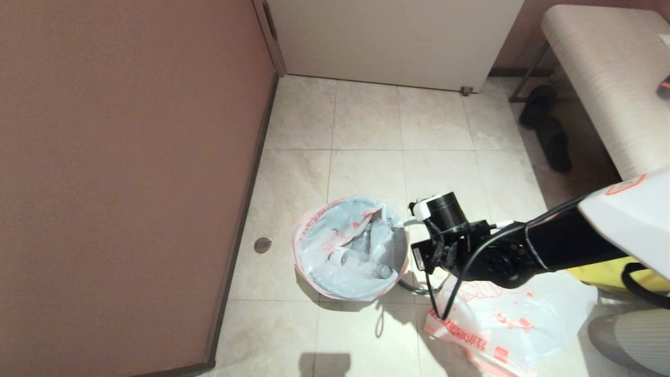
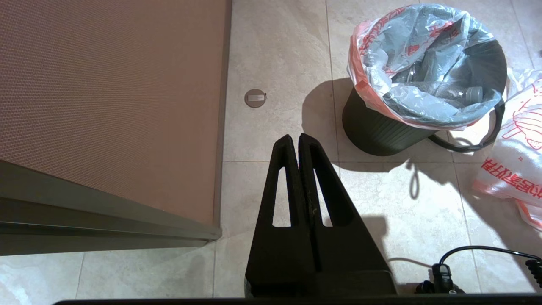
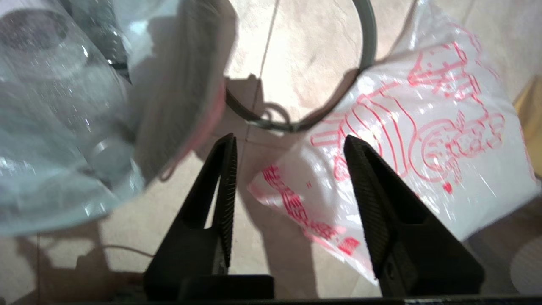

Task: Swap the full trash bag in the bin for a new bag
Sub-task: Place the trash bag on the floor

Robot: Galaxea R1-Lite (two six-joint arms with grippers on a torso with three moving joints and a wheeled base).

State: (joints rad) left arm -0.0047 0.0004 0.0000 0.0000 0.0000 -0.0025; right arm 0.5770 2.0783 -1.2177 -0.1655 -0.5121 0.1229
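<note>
Our right end effector (image 3: pixel 288 146) hangs parted and empty beside the bin (image 2: pixel 381 131); our left end effector (image 2: pixel 298 142) is closed, empty.

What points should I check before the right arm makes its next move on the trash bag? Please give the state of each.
1. Right gripper open and holding nothing: ok.
2. Grey ring rim off the bin, lying on the floor beside it: ok.
3. Full trash bag out of the bin: not ok, it sits inside, edge folded over the rim.
4. New bag ready nearby: ok, flat on the floor beside the bin.
5. Left gripper shut, away from the bin: ok.
6. Bag handles reachable: cannot tell.
</note>
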